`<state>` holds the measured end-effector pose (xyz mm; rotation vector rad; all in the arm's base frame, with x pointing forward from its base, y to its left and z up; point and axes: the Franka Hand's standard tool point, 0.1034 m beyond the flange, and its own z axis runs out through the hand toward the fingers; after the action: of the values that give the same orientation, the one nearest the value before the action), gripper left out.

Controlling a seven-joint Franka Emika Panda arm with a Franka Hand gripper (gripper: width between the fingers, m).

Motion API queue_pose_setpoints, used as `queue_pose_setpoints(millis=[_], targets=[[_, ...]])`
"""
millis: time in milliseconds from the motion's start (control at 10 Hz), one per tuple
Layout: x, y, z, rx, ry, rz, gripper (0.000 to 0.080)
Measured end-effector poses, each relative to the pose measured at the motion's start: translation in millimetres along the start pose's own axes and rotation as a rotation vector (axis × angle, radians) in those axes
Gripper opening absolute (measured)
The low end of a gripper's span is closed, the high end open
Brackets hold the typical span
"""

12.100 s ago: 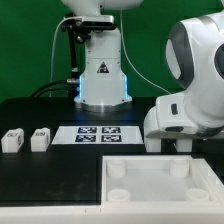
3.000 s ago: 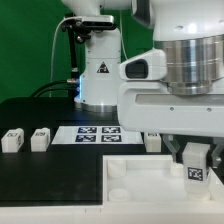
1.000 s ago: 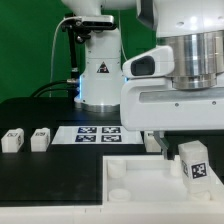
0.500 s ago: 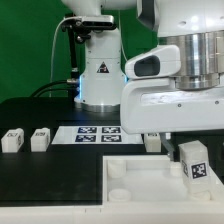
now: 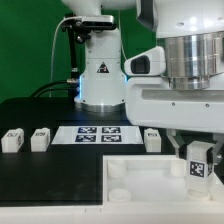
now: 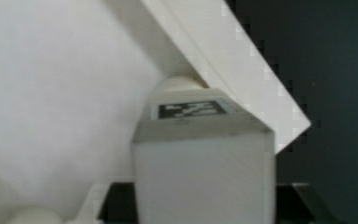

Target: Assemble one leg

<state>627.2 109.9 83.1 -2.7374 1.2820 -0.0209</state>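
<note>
My gripper [image 5: 196, 149] is shut on a leg [image 5: 198, 162], a small white block with a black-and-white tag facing the camera. It holds the leg over the near right corner of the large white tabletop [image 5: 140, 190], at the exterior view's right. In the wrist view the leg [image 6: 202, 160] stands between my dark fingertips [image 6: 126, 198], its tagged end close to the tabletop's raised rim [image 6: 229, 60]. I cannot tell whether the leg touches the tabletop. Three more legs stand on the black table: two at the left [image 5: 12, 139] [image 5: 39, 138] and one near the tabletop's far edge [image 5: 152, 139].
The marker board [image 5: 97, 134] lies behind the tabletop. The arm's white base [image 5: 100, 75] stands at the back centre. My arm's large white body [image 5: 185, 70] hides much of the right side.
The gripper with the leg has shifted slightly to the exterior view's right and the leg sits more upright. The leg by the tabletop's far edge shows more fully now.
</note>
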Motion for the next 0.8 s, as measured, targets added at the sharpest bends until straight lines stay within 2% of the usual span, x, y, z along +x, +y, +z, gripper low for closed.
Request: queue_pose_setpoints(millis=[200, 400, 500, 700, 800], targets=[[-0.1, 0.9, 0.3, 0.002, -0.001, 0.321, 0.0295], [3.0, 4.9, 0.7, 0.034, -0.026, 0.551, 0.0295], [3.6, 6.4, 0.9, 0.041, -0.037, 0.625, 0.0295], [3.3, 6.6, 1.1, 0.041, -0.038, 0.598, 0.0295], [3.0, 6.6, 1.7, 0.040, -0.037, 0.575, 0.0458]])
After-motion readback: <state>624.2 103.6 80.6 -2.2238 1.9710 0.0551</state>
